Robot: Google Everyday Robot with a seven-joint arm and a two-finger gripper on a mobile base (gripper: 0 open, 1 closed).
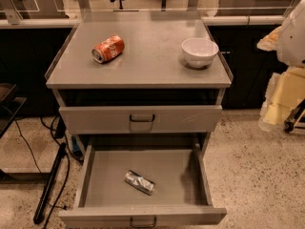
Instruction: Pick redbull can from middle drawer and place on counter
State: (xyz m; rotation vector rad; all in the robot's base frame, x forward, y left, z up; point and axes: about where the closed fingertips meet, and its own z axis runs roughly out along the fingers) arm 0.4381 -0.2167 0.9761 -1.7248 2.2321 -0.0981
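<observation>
The redbull can (pixel 139 182) lies on its side on the grey floor of the open middle drawer (pixel 100 175), slightly front of centre. The drawer is pulled out towards me, with its dark loop handle at the bottom edge. The counter (pixel 143 56) is the flat grey cabinet top above. My gripper (pixel 282 97) shows as a white and pale yellow shape at the right edge of the view. It is beside the cabinet, above the height of the upper drawer, well away from the can.
An orange-red soda can (pixel 108 49) lies on its side on the counter's left part. A white bowl (pixel 199 51) stands at the counter's right. The upper drawer front (pixel 140 118) is shut. Black cables and a bar (pixel 50 185) lie on the floor at the left.
</observation>
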